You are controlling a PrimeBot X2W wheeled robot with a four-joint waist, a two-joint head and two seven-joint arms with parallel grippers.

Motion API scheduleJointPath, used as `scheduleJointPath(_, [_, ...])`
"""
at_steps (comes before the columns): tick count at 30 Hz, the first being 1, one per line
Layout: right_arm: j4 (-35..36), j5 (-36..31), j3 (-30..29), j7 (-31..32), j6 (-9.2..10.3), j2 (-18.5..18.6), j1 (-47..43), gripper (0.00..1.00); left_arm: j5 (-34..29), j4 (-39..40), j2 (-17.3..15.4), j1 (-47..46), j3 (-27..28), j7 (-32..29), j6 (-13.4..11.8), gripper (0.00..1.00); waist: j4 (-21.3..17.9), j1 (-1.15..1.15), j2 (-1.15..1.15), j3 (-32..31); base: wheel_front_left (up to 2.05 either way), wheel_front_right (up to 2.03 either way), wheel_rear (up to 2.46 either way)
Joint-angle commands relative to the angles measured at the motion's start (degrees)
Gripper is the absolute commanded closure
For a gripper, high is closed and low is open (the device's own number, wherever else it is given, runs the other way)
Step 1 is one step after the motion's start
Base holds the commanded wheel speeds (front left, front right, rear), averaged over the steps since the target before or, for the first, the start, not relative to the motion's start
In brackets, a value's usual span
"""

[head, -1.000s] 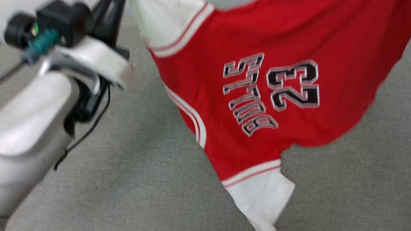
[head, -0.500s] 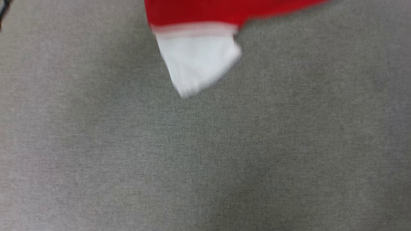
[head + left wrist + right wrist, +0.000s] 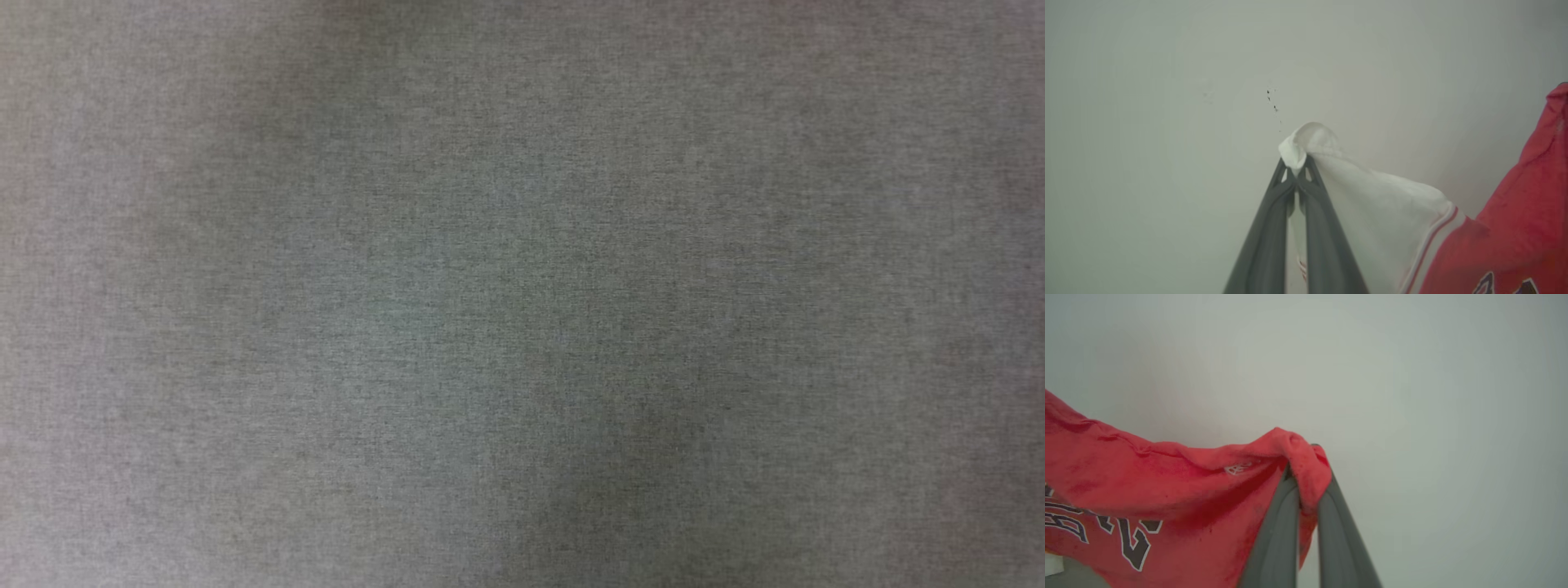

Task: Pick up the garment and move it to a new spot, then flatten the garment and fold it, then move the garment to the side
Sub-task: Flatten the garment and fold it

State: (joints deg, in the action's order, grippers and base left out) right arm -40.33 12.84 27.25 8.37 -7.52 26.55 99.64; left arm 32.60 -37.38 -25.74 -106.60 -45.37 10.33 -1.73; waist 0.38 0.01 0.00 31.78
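You have the garment (image 3: 1147, 477) hanging in the air, a red jersey with black-and-white lettering across it. In the right wrist view its red edge bunches into a pinched peak. Its white sleeve (image 3: 1380, 204), trimmed in red-and-white stripes, is pinched at the tip.

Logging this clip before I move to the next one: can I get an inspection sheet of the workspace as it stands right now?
Surface: grey woven surface, softly shadowed.
Job's things: garment lifted and hanging between both pincers, lettering partly showing.
Clutter: nothing seen.
Pincers: left pincer shut on the tip of the white sleeve; right pincer shut on a red edge of the garment.
Cables: nothing seen.
Surroundings: pale wall behind the garment, with a few dark specks.
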Motion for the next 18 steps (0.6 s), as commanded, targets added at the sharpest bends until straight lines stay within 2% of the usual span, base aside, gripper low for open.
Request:
scheduleJointPath(1, [-1.04,0.93,0.93,-0.83,0.06,-0.44,-0.93,1.00,0.36,-0.44,0.34,2.29,-0.21,0.62,-0.07,1.00,0.31,-0.01,0.00,0.19,0.00,0.00,0.00])
scheduleJointPath(7, [-6.12,5.03,6.66,-4.91,0.06,-2.37,-7.72,1.00,2.46,-0.68,0.82,11.81,-1.37,2.70,0.55,1.00,0.83,-0.01,0.00,-0.65,0.00,0.00,0.00])
scheduleJointPath(11, [-8.20,8.12,10.29,-7.49,0.06,-3.59,-14.81,1.00,4.38,-0.07,0.04,21.11,-1.70,3.73,0.47,1.00,0.87,-0.01,0.00,-2.43,0.00,0.00,0.00])
scheduleJointPath(18, [-7.89,12.66,16.34,-10.88,0.06,-3.35,-30.19,1.00,7.42,3.71,-2.29,40.24,-1.40,4.75,-1.48,1.00,1.05,-0.01,0.00,-7.49,0.00,0.00,0.00])
